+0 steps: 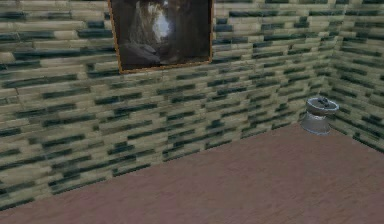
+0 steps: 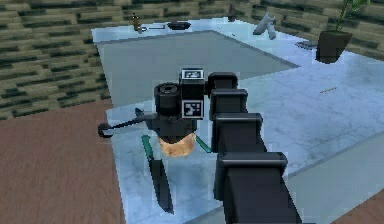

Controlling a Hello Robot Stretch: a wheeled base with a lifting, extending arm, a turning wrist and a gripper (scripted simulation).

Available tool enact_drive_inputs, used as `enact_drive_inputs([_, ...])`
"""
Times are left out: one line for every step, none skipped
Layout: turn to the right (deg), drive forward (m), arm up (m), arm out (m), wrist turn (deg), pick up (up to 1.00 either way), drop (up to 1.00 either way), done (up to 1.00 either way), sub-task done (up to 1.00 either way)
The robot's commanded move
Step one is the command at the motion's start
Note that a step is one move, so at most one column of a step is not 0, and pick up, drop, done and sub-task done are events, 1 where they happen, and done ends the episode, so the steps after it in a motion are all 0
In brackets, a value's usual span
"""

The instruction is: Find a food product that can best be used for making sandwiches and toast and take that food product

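Whether my jaws hold anything I cannot tell. Right at them, at the near part of the worktop (image 2: 320, 120), shows a tan lump (image 2: 180, 147), probably the bread. I judge this is the grasping step; next comes a straight lift, clear of the worktop. If the lump touches the worktop or me is hard to make out
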Motion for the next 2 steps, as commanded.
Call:
enact_drive_inputs([0.0,0.00,0.00,0.00,27.0,0.00,0.00,0.00,0.00])
enact_drive_inputs([0.0,0.00,-0.12,0.00,0.0,0.00,0.00,0.00,0.00])
